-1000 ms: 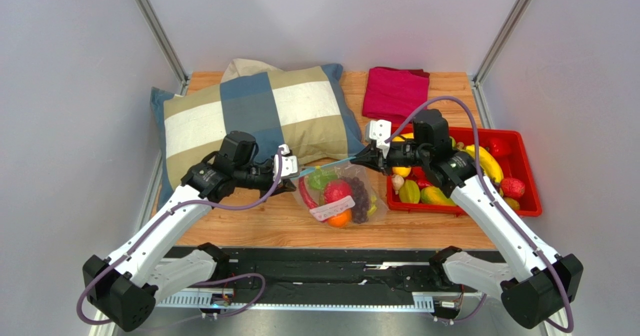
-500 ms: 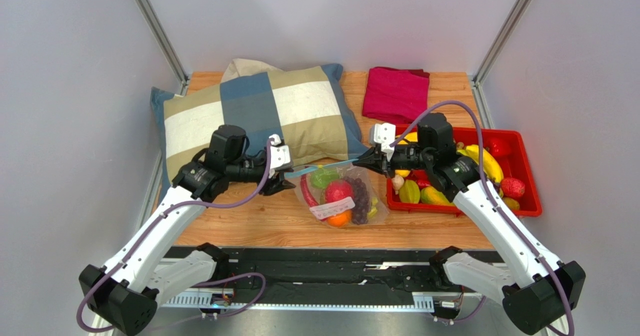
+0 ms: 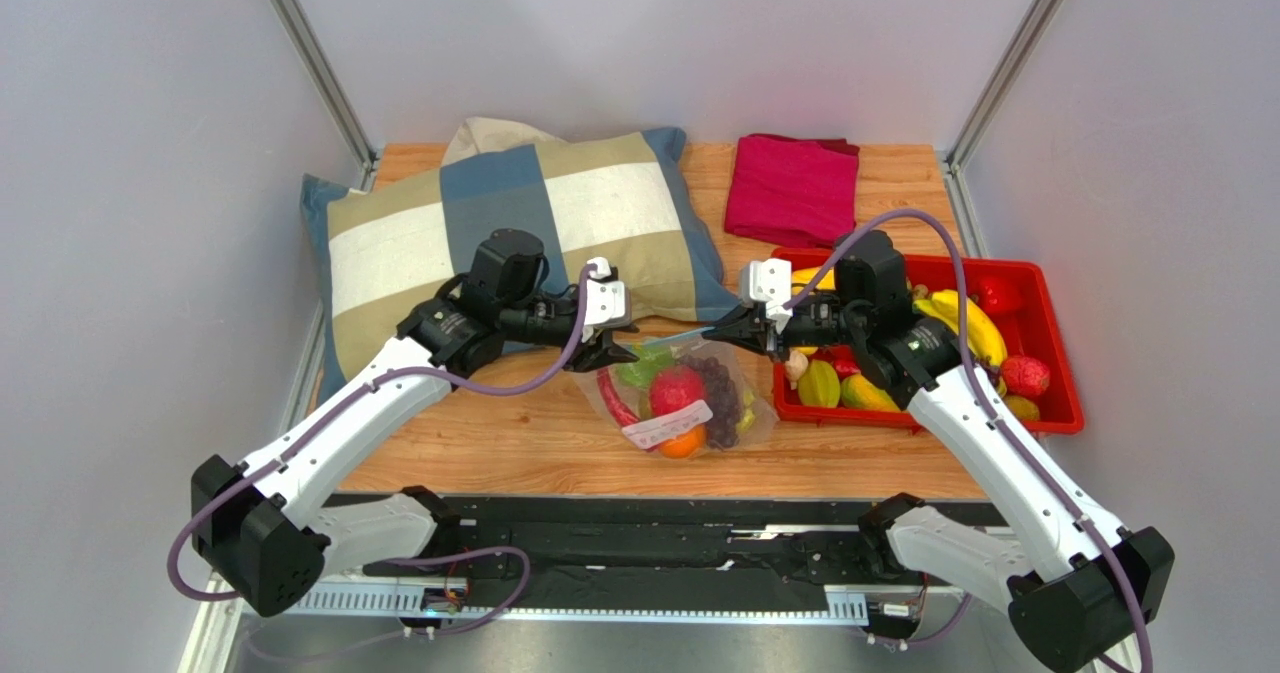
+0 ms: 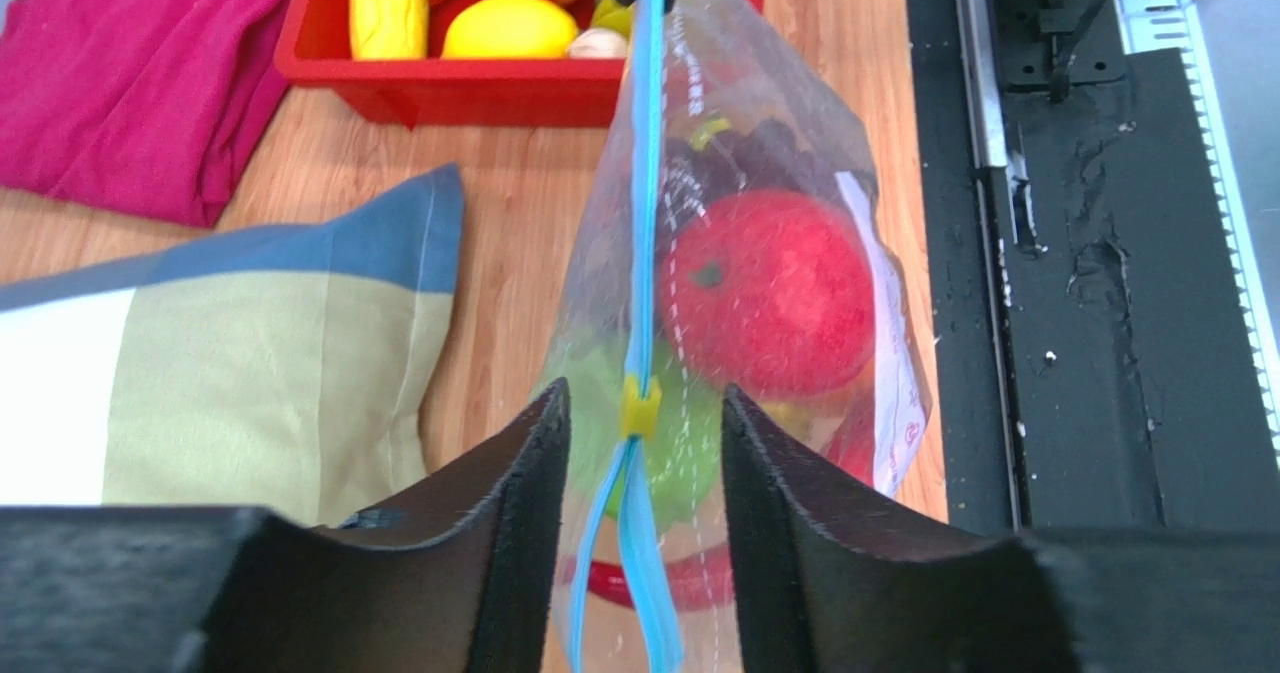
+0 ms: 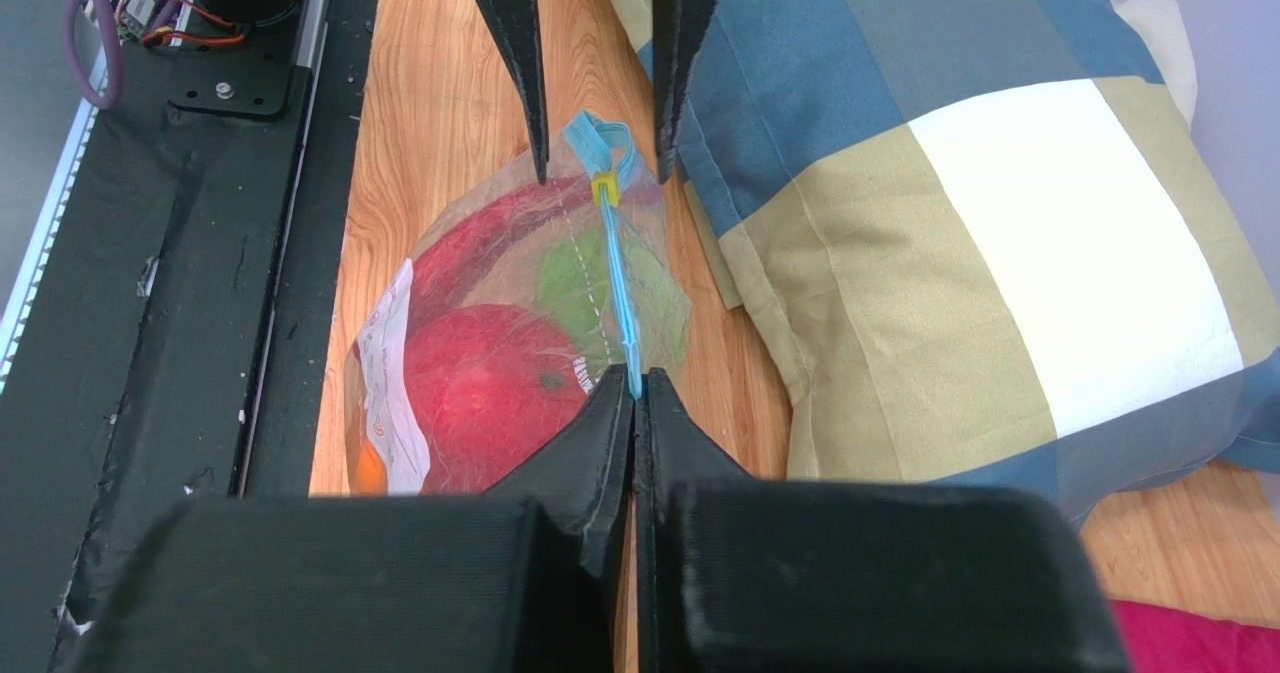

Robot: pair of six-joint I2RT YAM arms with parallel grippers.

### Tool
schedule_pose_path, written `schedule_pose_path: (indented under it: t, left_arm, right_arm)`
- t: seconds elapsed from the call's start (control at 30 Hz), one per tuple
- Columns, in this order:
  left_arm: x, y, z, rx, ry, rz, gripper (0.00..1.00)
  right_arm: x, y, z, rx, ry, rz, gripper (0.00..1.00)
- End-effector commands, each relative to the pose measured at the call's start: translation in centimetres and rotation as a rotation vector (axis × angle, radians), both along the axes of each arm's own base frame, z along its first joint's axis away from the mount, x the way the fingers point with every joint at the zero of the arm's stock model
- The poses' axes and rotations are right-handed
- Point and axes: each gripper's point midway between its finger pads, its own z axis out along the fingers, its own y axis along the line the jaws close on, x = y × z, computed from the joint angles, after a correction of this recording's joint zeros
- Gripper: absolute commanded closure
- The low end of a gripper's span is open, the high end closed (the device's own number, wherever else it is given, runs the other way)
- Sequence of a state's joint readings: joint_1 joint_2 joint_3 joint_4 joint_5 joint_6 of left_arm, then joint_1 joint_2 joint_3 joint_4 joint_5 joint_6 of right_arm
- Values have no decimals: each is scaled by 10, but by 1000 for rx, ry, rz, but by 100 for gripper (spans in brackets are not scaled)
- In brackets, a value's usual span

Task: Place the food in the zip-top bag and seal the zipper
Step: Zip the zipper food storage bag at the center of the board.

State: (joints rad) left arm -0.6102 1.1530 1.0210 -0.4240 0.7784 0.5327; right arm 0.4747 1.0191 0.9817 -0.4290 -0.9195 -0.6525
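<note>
The zip-top bag (image 3: pixel 747 411) is lying in the middle of the table (image 3: pixel 496 448), just left of the red tray (image 3: pixel 962 421). Its mouth is being held up off the wood. The food inside it is showing through the clear plastic: a red apple (image 4: pixel 766 291), a green mango (image 5: pixel 579 283), purple grapes (image 3: pixel 721 396) and an orange piece (image 3: pixel 679 442) at the near end beside the white label (image 5: pixel 383 366).

The zipper (image 4: pixel 646 178) is stretching as a taut teal line between the two grippers, with a small yellow slider (image 4: pixel 642 406) sitting on it toward the left end. The left gripper (image 4: pixel 643 396) is straddling the strip at that slider. Its jaws are spread, one on each side, and neither is touching the strip. The right gripper (image 5: pixel 634 385) is pinching the strip's right end, its jaws pressed together on it.

More food is resting in the tray, among it a yellow banana bunch (image 3: pixel 977 328) and a yellow mango (image 4: pixel 511 24). A checked pillow (image 3: pixel 511 223) is lying at the far left just beside the bag, and a magenta cloth (image 3: pixel 792 186) is lying beyond the tray.
</note>
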Motion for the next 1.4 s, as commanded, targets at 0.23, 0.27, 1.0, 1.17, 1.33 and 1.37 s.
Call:
schedule_pose_path:
  t: [0.23, 0.27, 1.0, 1.17, 1.33, 1.37]
  left_arm:
    - [11, -18, 3, -10, -32, -55, 77]
    - [11, -18, 1, -4, -32, -53, 80]
    - [-15, 75, -64, 217, 24, 64, 98]
    - [-18, 95, -75, 265, 43, 110, 97]
    - [-21, 113, -82, 307, 56, 140, 97]
    - [-21, 116, -84, 311, 61, 148, 97]
  right_arm:
    - [-1, 5, 28, 53, -106, 33, 100]
    - [-1, 4, 29, 53, -105, 28, 100]
    - [13, -3, 23, 32, -87, -56, 100]
    - [15, -7, 17, 23, -68, -80, 100]
    - [17, -11, 12, 15, -61, -101, 100]
    - [17, -12, 11, 13, -58, -101, 100]
